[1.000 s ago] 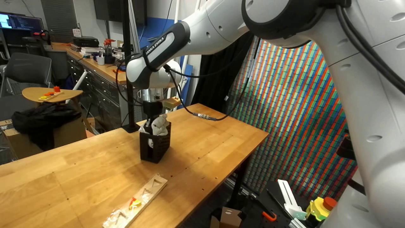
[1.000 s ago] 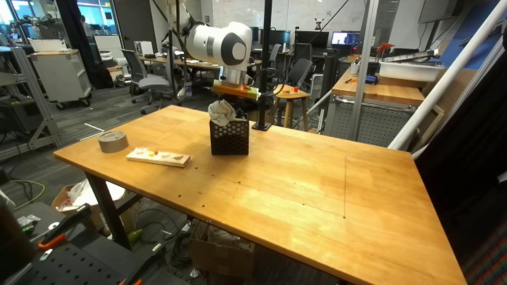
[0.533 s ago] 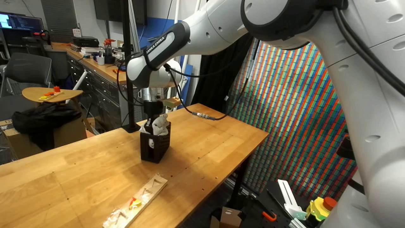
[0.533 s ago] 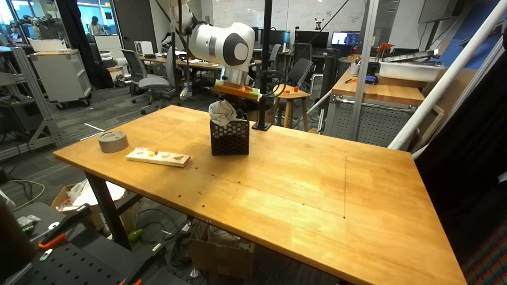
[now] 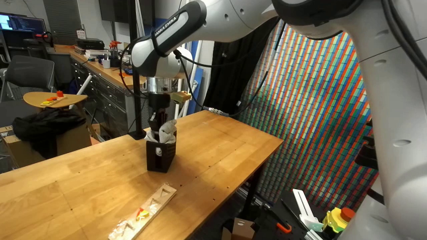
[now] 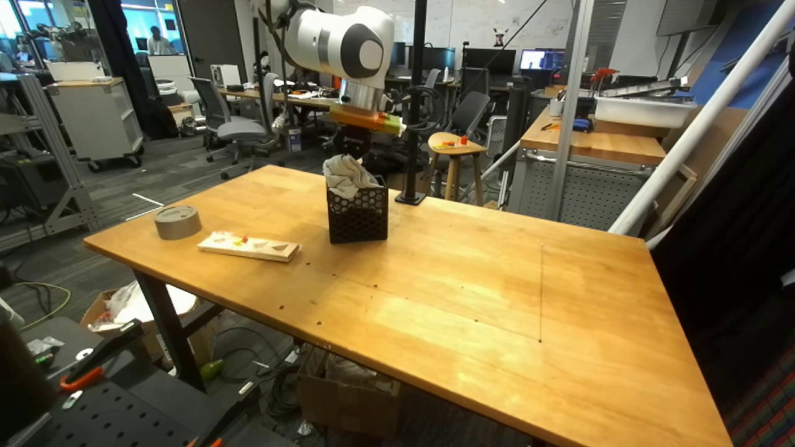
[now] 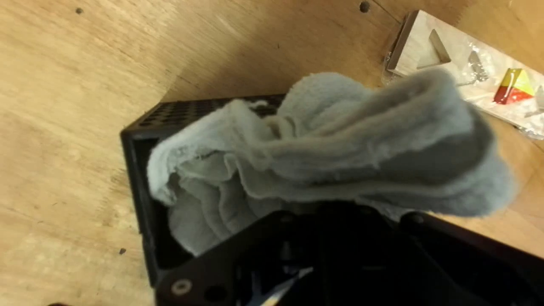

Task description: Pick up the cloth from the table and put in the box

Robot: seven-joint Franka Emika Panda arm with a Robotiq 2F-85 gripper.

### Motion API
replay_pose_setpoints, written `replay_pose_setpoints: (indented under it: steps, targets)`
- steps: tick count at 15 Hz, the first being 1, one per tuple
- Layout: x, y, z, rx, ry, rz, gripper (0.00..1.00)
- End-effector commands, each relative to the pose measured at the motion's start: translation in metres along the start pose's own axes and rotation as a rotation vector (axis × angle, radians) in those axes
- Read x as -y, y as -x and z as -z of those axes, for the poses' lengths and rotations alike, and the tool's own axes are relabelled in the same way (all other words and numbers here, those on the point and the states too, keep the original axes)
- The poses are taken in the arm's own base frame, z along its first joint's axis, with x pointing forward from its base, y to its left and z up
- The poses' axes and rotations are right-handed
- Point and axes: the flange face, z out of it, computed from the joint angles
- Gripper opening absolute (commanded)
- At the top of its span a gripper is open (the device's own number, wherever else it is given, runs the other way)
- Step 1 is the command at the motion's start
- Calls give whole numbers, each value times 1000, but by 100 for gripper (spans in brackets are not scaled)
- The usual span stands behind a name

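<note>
A gripper (image 7: 355, 211), its tips pressed together, dips among folds of cloth (image 7: 340, 157) bunched in a black box (image 6: 359, 222).
The cloth lies directly below and beside the gripper, long axis across the box's mouth, one end above the rim and toward a wooden strip (image 6: 264, 249); whether a fold is pinched, one cannot tell. A straight lift likely comes next.

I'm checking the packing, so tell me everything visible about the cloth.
The cloth looks soft, fuzzy and off-white, crumpled into thick folds. It sits partly inside the black box, touching it, bulging above the rim; a patch shows through an opening in the box's side. Whether the fingers touch it is unclear.
</note>
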Motion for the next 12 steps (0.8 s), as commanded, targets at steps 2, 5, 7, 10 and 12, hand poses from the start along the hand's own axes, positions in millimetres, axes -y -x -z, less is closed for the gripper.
replay_pose_setpoints:
  steps: [2,5,7,10,12]
  targets:
    - [29,25,66,-44,78,-2,0]
    - [47,43,93,-57,121,-14,0]
    - [56,56,100,-59,137,-27,0]
    - [68,69,98,-54,135,-40,0]
    - [73,74,93,-44,133,-44,0]
